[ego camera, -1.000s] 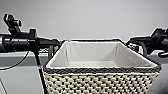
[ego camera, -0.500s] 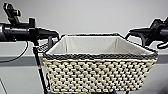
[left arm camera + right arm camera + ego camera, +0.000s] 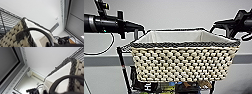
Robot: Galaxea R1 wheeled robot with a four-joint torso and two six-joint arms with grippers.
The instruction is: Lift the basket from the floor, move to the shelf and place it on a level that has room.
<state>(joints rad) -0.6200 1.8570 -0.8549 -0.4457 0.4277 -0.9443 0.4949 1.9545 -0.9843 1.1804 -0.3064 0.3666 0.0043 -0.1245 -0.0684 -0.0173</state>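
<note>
Basket (image 3: 184, 62) raised higher since earlier, hangs between both arms in front of shelf (image 3: 124, 67); finger state unclear.

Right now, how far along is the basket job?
Done: the woven basket is off the floor and at the black wire rack. In hand: both arms hold it up by its sides, the left arm and right arm, in front of the rack. Left: setting it on a tier, and release.
</note>
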